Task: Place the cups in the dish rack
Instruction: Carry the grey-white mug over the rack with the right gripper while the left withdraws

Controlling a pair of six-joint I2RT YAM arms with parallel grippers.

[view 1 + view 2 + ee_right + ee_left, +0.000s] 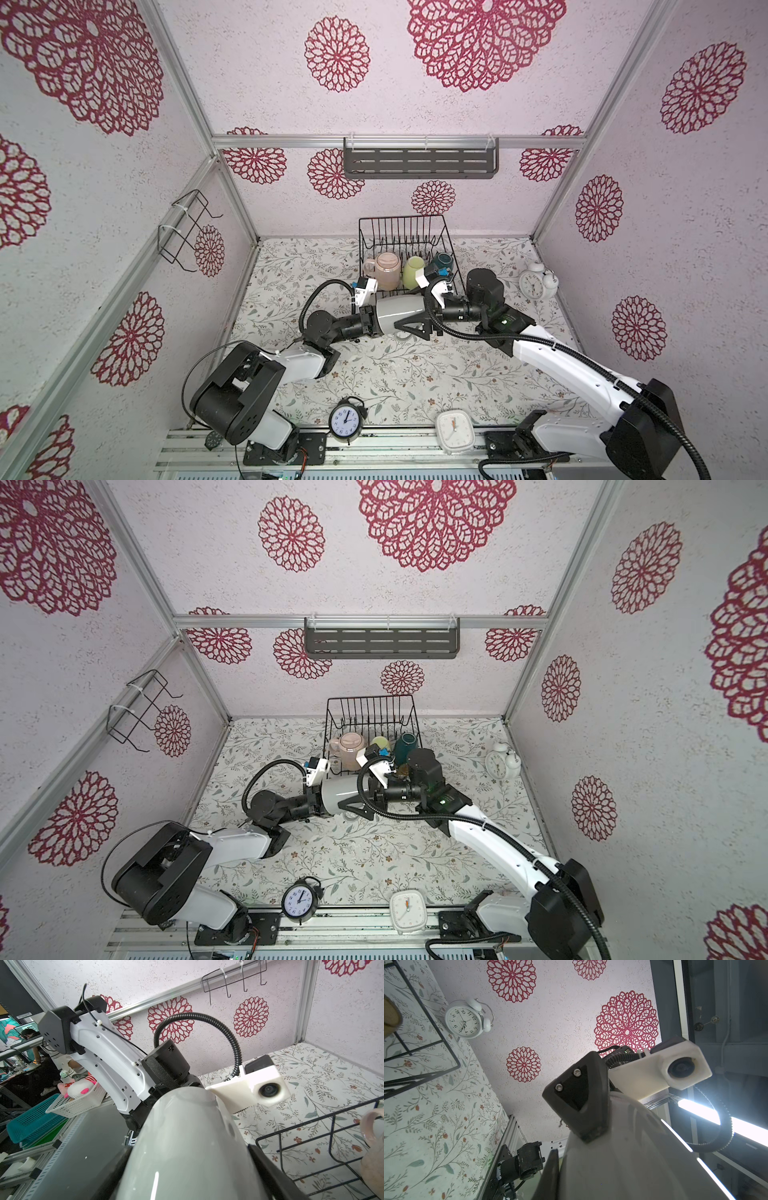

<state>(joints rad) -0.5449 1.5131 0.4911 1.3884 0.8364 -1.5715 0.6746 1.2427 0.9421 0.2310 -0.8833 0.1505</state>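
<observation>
Where the two arms meet in front of the dish rack [401, 218], the grey mug [390, 307] hangs on its side between them, just clear of the rack's near edge and above the floral surface [374, 374]. The left gripper [373, 318] is closed tight on the mug's left end. The right gripper [411, 318] reaches in from the other side, its jaws spread wide around the mug's body. In the right wrist view the black fingers [268, 1167] lie flush against both flanks of the mug [187, 1136]. The left wrist view shows the mug [623, 1157] close up, with one of the right gripper's fingers laid across it.

Three cups sit in a row in the rack: the tall pale pink mug [386, 270] at the left, the yellow-green mug [412, 270] in the middle and the dark teal mug [442, 261] at the right, partly hidden by the right wrist camera.

A white twin-bell clock [536, 282] stands to the right of the rack. A black clock [345, 419] and a white square clock [455, 430] sit at the surface's near edge.
</observation>
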